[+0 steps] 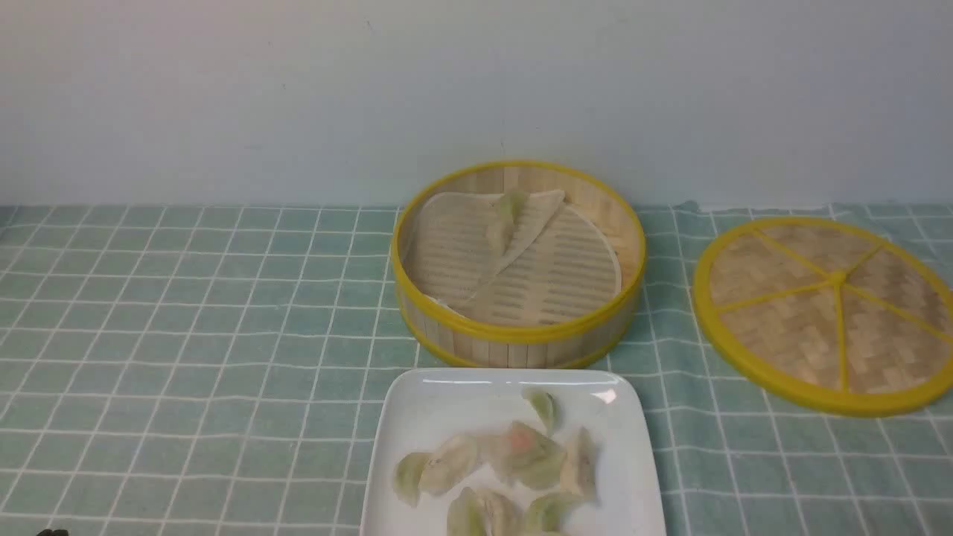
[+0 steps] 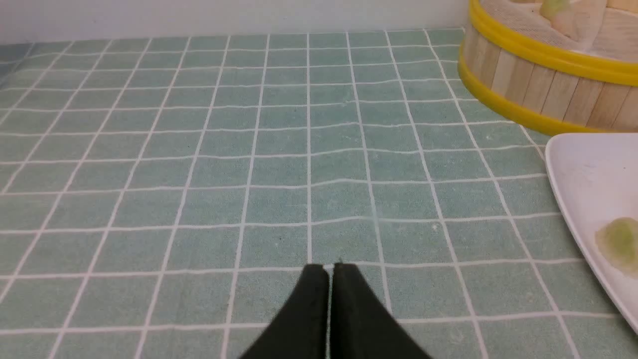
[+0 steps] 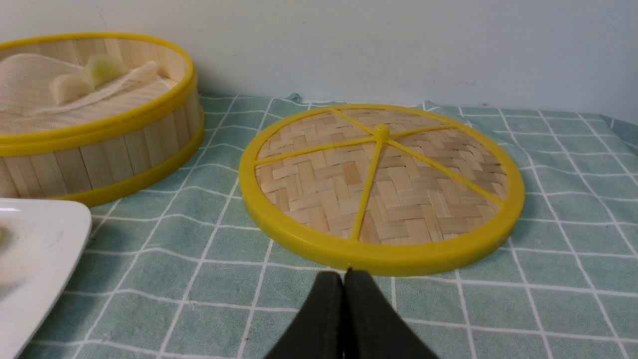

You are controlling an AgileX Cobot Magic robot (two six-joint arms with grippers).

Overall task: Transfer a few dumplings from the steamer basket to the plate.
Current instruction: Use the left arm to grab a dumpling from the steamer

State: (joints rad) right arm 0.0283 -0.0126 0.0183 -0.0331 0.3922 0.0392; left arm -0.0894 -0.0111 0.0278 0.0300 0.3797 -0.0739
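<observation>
My left gripper [image 2: 329, 267] and right gripper [image 3: 344, 273] are both clenched, tips pressed together above the checked cloth [image 1: 186, 313], which lies wide on the left. Dumplings [image 1: 521, 454] sit on the plate [image 1: 417, 387], its far edge just beside the steamer basket [image 1: 514, 339]. The lid [image 1: 819, 313] lies to the right.

Pale wall [image 1: 223, 89] behind a cloth-covered tabletop [image 1: 744, 476].
The wall is plain grey-white with faint scuffs. A teal cloth [image 1: 186, 335] with a white grid covers the tabletop and rumples slightly along its far edge. The light is soft and even.
</observation>
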